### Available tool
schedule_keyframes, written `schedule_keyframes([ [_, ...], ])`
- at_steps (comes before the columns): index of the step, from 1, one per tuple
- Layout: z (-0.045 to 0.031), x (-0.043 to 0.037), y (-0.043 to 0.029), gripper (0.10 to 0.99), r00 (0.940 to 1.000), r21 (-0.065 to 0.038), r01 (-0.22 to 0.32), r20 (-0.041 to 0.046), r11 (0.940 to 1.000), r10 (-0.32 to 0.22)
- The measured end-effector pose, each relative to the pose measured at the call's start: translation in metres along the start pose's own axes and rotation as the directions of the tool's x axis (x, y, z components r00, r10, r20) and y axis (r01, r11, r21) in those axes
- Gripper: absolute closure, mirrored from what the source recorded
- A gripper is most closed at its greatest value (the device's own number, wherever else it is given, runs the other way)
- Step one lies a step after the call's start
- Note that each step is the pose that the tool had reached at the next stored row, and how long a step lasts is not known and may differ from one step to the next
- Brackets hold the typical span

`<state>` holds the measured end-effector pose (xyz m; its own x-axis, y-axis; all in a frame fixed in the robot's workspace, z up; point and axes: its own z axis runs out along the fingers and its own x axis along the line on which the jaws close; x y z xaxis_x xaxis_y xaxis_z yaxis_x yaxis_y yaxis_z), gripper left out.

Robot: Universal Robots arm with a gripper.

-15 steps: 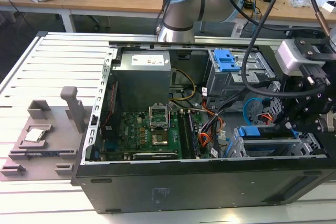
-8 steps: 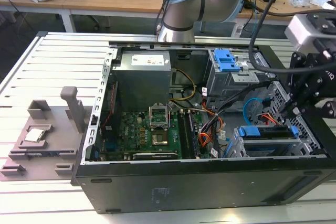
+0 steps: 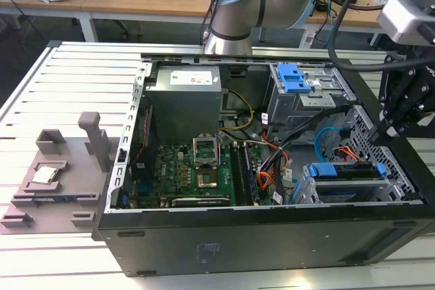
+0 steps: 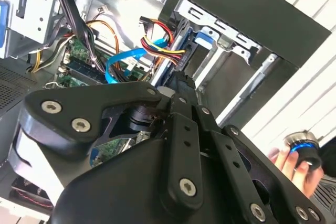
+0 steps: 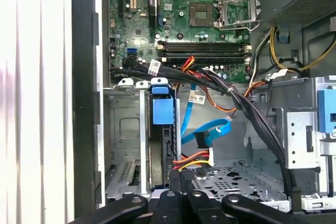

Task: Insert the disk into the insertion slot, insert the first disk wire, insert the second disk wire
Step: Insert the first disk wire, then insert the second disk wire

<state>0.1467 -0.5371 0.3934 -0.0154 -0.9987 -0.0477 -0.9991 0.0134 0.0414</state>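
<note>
My gripper (image 5: 181, 178) is matt black with bright metal screws (image 4: 80, 125). The disk (image 3: 343, 171) is framed in smooth blue plastic; the drive cage (image 5: 126, 124) is dull grey sheet metal, the computer case (image 3: 272, 242) matt black.

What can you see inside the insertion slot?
The blue-framed disk sits in the slot. The slot's walls cover most of the disk's body, so whether any wire is plugged in cannot be seen.

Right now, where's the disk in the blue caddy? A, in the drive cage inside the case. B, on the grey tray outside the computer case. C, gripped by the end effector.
A: the exterior view shows the disk seated in the insertion slot inside the case.
</note>
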Motion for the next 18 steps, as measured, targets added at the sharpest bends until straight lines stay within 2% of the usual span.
schedule_keyframes([
  [15,-0.0012,-0.0001,0.0000,0.973,1.0000,0.000,0.000,-0.0011,1.0000,0.000],
  [16,-0.0013,-0.0001,0.0001,0.851,1.0000,0.000,0.000,-0.0011,1.0000,0.000],
  [18,-0.0014,-0.0001,0.0001,0.725,1.0000,0.000,0.000,-0.0011,1.0000,0.000],
])
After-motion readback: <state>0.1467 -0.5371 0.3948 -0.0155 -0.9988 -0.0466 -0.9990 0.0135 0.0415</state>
